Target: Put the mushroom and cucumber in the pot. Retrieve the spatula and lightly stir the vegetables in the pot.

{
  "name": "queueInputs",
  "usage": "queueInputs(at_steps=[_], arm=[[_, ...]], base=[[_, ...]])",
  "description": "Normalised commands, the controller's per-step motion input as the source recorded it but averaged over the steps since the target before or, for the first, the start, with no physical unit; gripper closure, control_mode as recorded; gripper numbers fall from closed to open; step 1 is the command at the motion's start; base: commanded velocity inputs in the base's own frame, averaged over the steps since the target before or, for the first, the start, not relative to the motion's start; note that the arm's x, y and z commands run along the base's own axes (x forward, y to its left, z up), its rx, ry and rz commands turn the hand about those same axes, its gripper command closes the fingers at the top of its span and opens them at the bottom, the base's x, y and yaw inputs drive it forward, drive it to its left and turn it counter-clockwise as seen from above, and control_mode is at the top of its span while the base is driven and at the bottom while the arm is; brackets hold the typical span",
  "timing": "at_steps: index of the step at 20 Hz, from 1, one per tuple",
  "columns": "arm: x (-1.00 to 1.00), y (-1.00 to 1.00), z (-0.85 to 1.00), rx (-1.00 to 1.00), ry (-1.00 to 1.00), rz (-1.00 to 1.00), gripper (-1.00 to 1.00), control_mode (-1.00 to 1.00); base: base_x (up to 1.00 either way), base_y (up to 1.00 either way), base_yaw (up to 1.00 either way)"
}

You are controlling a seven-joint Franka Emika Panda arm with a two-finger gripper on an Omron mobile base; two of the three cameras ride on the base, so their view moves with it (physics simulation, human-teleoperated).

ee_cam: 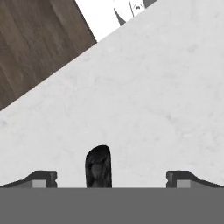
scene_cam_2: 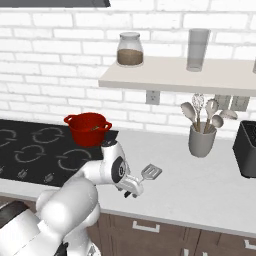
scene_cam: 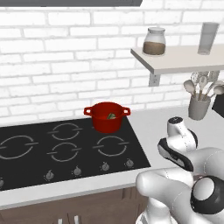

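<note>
The red pot stands at the back right corner of the cooktop. A small green cucumber piece lies inside it. The mushroom is hidden from me. The spatula lies flat on the white counter right of the stove, its slotted head pointing away from the counter edge. My gripper hangs low over the spatula's handle end, near the counter's front edge. In the hand view the dark handle tip lies between the fingertips of my open gripper, nearer the left one, and nothing is gripped.
A grey utensil cup with spoons stands at the back of the counter. Above it a shelf carries a jar and a glass. A black appliance sits far right. Wooden cabinet fronts lie below the counter edge.
</note>
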Motion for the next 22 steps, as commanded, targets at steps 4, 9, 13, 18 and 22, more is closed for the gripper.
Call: queueInputs(at_steps=[4,9,13,18,22], arm=[[-0.05,0.0,-0.3,0.0,0.03,0.0,-1.0,-1.0],[-0.46,0.0,-0.19,0.0,0.0,0.0,-1.0,-1.0],[-0.46,0.05,-0.26,0.0,0.0,0.0,1.0,-1.0],[-0.04,0.0,-0.09,0.0,0.0,0.0,1.0,-1.0],[0.22,0.0,-0.05,0.0,0.0,0.0,1.0,-1.0]], base=[[0.0,0.0,0.0],[0.0,0.0,0.0],[0.0,0.0,0.0],[0.0,0.0,0.0],[0.0,0.0,0.0]])
